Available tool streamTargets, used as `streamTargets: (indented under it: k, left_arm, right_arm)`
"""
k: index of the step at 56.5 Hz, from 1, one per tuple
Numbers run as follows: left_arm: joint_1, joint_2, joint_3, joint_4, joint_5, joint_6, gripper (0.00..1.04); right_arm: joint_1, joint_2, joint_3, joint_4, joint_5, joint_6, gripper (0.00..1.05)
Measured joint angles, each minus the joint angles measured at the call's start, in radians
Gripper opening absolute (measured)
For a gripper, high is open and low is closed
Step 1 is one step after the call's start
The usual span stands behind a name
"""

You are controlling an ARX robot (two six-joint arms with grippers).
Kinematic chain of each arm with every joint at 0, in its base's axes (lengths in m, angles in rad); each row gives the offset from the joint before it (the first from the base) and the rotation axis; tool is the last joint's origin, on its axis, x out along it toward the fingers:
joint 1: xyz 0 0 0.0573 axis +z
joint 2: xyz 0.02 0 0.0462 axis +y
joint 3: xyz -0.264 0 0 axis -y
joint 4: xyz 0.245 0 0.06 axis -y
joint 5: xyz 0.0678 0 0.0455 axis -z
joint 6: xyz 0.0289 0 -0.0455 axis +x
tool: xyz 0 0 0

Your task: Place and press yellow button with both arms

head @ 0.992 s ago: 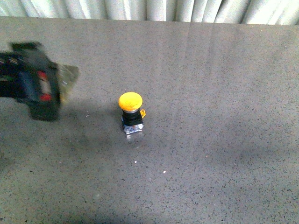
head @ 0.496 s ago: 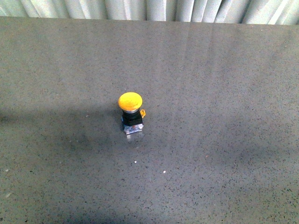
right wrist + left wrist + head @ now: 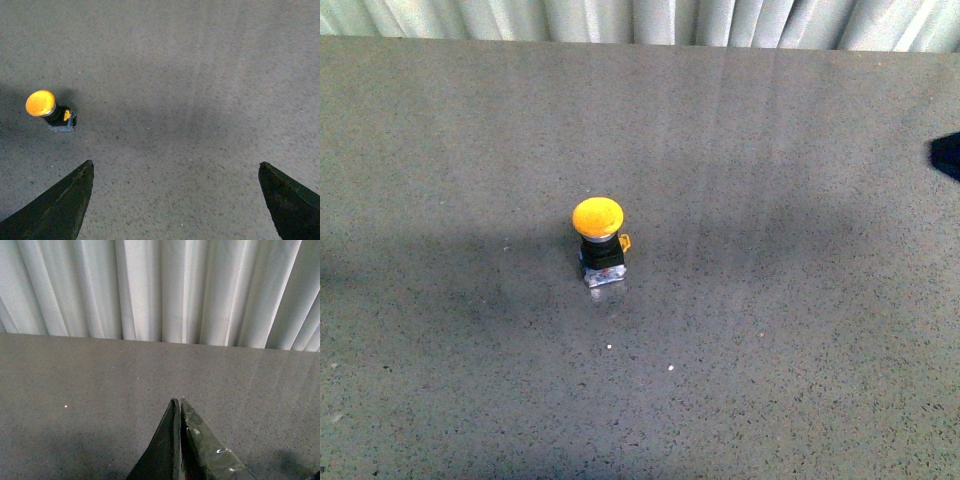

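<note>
Position of the yellow button (image 3: 601, 243): upright on the gray table (image 3: 800, 380), dome cap up, small yellow tab at its side, black body on a silvery base, standing free. We log the right gripper (image 3: 175, 166) above the table with its fingers (image 3: 65, 200) spread wide, released and empty. The button lies ahead of it, well apart, outside the gap and beyond one finger. We find the left gripper (image 3: 179, 401) clenched, its fingertips pressed together on themselves, pointing across the table toward the white curtain (image 3: 160, 290). A dark sliver (image 3: 948, 155) sits at the front view's right edge; we cannot tell which part it is.
</note>
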Motion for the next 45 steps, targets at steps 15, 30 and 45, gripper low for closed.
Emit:
streamTargets:
  k: [15,30,45]
  left_arm:
    - [0.000,-0.144,0.000,-0.134,0.000,0.000,0.01]
    - [0.000,-0.261,0.000,-0.246,0.000,0.000,0.01]
    - [0.000,-0.352,0.000,-0.338,0.000,0.000,0.01]
  right_arm:
    - [0.175,0.360,0.210,0.017,0.045,0.054,0.86]
    - [0.263,0.567,0.352,-0.018,0.035,0.089,0.40]
    - [0.296,0.723,0.503,-0.035,0.003,0.118,0.01]
